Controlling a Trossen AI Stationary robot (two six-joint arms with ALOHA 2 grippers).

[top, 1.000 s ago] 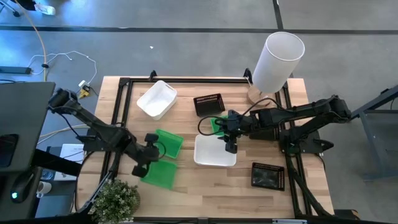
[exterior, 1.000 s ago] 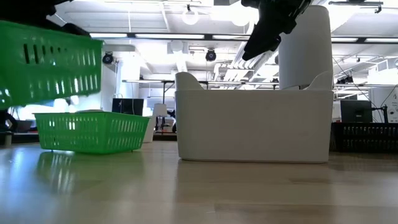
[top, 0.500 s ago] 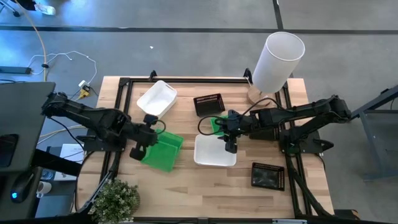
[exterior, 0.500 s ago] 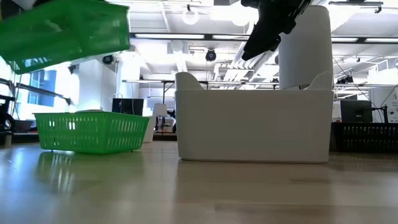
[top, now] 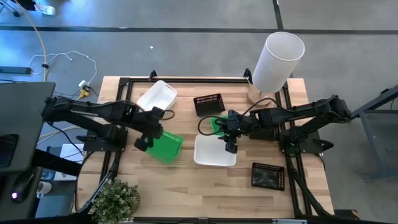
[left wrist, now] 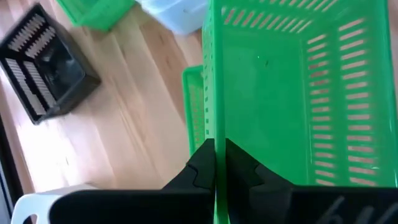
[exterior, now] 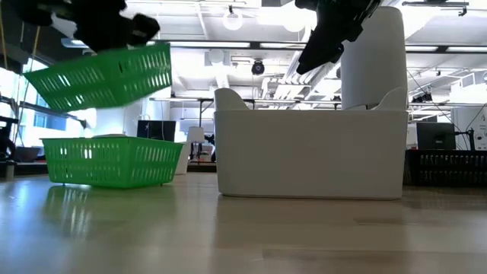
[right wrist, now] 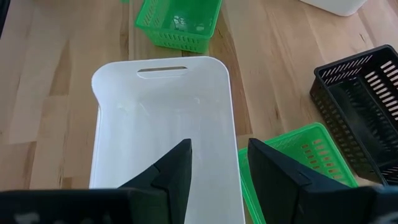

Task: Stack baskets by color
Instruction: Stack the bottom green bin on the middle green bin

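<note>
My left gripper (top: pixel 147 137) is shut on a green basket (exterior: pixel 103 76), which hangs tilted above a second green basket (exterior: pixel 112 161) that rests flat on the table's left half. My right gripper (top: pixel 229 144) stands open above the far right corner of a white basket (top: pixel 214 152) at mid-table, touching nothing. A third green basket (top: pixel 217 124) sits just beyond it. A black basket (top: pixel 209 104) and another white basket (top: pixel 157 98) lie toward the far edge. A second black basket (top: pixel 268 175) lies near right. My left gripper pinches one slotted side wall (left wrist: pixel 211 112) of the green basket at its rim, with one finger inside the basket and one outside. The fingers come slanting down from the table's left. The basket hangs tilted, lifted clear of the green basket beneath it.
A tall white cylinder (top: pixel 277 59) on a wooden base stands at the far right corner. A potted plant (top: pixel 115 199) sits at the near left corner. Bare wood shows along the near edge between the plant and the near black basket.
My left gripper has swung from the near left toward the far edge and risen, carrying the green basket. The basket has turned and tipped and now hangs over the second green basket. My right gripper has kept still.
</note>
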